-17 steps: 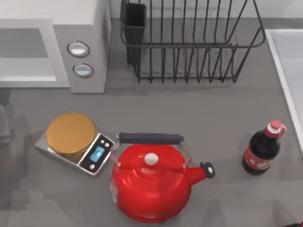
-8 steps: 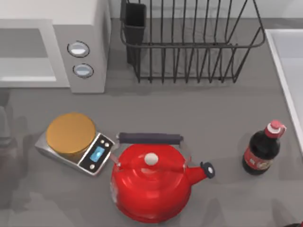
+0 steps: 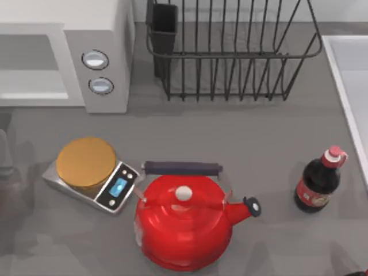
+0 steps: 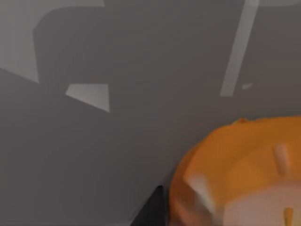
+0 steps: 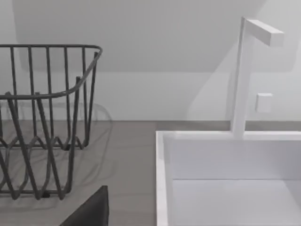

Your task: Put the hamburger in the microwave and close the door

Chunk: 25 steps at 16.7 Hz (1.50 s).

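Carrying the hamburger (image 4: 244,174) toward the microwave (image 3: 98,52), upper left; left gripper's grip can't be told; next, reach its cavity.

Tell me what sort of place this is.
Most likely a kitchen counter: a microwave at the back left, a wire dish rack beside it, and a white sink with a faucet at the right.

A dark left claw fingertip (image 4: 153,212) sits beside the hamburger (image 4: 240,174).
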Motion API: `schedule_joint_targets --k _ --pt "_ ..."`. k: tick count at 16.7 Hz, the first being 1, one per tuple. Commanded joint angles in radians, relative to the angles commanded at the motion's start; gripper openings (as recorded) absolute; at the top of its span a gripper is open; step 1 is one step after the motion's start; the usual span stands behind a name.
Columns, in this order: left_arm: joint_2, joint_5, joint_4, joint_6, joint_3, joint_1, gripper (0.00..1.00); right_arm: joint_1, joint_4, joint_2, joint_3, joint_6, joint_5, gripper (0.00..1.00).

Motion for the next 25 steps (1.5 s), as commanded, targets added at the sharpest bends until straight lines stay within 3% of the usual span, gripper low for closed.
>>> schedule_joint_targets --k 3,7,16,22,25 --pt "0.000 0.000 0.000 0.000 0.000 0.000 0.00 0.000 0.000 0.000 0.000 0.000 0.000 1.00" --pt "-0.075 0.004 -0.117 -0.023 0.052 0.000 0.00 0.000 0.000 0.000 0.000 0.000 0.000 1.00" --pt "-0.209 0.003 -0.470 -0.027 0.267 -0.006 0.00 0.000 0.000 0.000 0.000 0.000 0.000 1.00" --pt "-0.205 0.005 -0.464 -0.033 0.270 -0.004 0.00 0.000 0.000 0.000 0.000 0.000 0.000 1.00" --pt "-0.172 0.027 -0.379 -0.103 0.282 -0.003 0.00 0.000 0.000 0.000 0.000 0.000 0.000 1.00"
